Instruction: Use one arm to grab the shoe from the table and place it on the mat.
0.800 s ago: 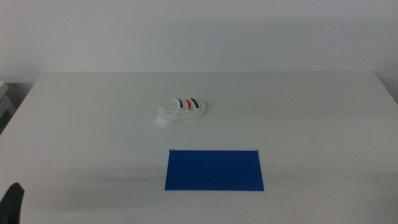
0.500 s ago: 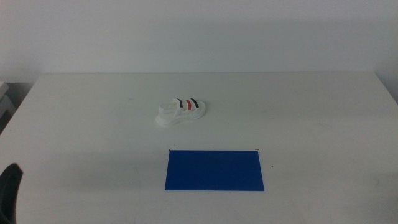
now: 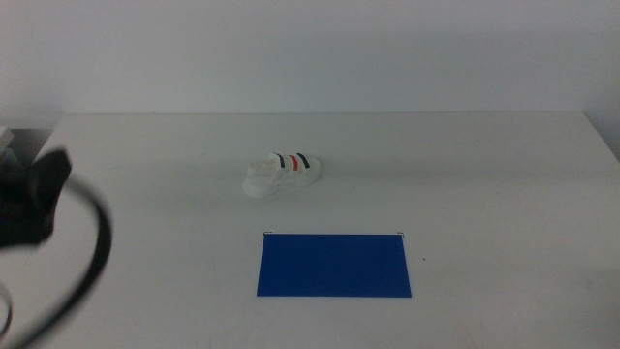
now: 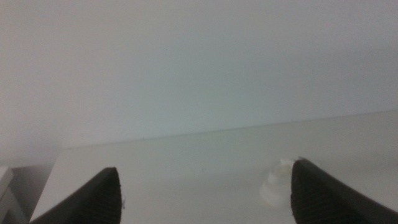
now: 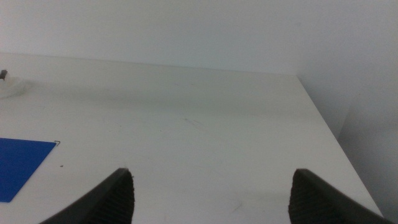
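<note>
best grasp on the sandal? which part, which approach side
Probably the mid-body of the shoe, jaws across its narrow width just behind the straps, coming down from above. It lies flat on its sole on the table, long axis roughly left-right, so the long sides are the ones jaws could span. The left gripper, open, looks toward it from the left; the right gripper is also open, facing elsewhere.

Shoe [image 3: 281,174]: white body and sole, three straps striped black, red, black. Mat [image 3: 334,265]: solid deep blue, no pattern. Table [image 3: 465,174]: plain white, a few tiny dark specks near the mat. Wall behind: flat pale grey-white. Arm [image 3: 34,199] at left: black, with a black cable looping below it. Left gripper [image 4: 205,193] jaws: dark, near black. Right gripper [image 5: 211,193] jaws: same dark tone.
</note>
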Robot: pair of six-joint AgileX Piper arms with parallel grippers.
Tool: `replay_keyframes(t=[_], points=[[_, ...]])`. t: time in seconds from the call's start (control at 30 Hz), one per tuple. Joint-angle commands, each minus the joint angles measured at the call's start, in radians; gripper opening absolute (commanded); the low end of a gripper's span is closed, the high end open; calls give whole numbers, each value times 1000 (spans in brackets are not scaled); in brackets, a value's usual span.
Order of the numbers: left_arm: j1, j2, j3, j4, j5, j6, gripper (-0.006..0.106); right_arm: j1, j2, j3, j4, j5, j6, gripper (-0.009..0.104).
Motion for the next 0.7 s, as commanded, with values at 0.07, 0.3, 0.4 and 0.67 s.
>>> replay_keyframes(t=[0.07,0.3,0.4,0.67], points=[[-7,189,-193,-13,-43,-4,94,-2,-26,5,-9,-77,-8,64],[-5,459,-506,-13,94,-1,94,-2,-26,5,-9,-77,-8,64],[-5,549,-593,-13,140,-1,94,-2,-26,5,-9,-77,-8,64],[-5,664,-665,-16,231,-2,94,-2,-26,5,-9,-77,-8,64]])
